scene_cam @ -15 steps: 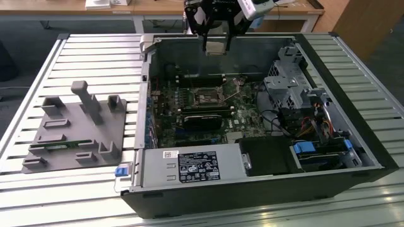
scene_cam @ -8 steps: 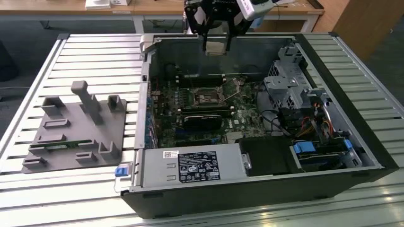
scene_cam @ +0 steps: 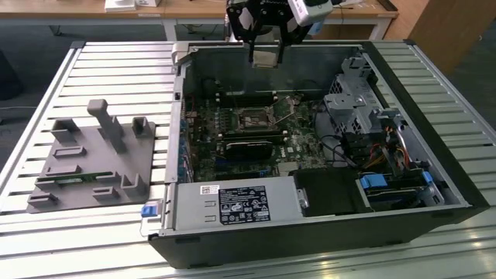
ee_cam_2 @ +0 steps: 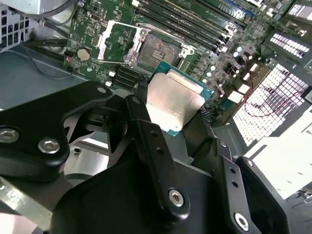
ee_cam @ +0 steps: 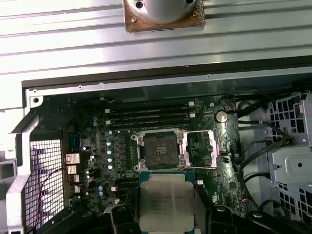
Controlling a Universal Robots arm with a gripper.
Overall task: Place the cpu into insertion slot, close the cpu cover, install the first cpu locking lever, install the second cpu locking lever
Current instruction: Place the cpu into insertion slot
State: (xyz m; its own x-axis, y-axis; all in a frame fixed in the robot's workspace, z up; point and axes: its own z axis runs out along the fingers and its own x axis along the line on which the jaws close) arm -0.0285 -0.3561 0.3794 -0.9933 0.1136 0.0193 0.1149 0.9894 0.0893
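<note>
The claw point(scene_cam: 264, 57) hangs over the open case, clenched on the cpu point(ee_cam_2: 174, 100). Below it the slot point(ee_cam: 158, 151) lies empty, with the cover point(ee_cam: 200, 148) swung open beside it. Nothing is seated yet, so I'd say the steps after the pick-up are left.

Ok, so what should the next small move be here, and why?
Probably bring the cpu down over the insertion slot: the gripper holds it above the case, the slot lies bare, and the cpu cover is swung open beside it.
</note>
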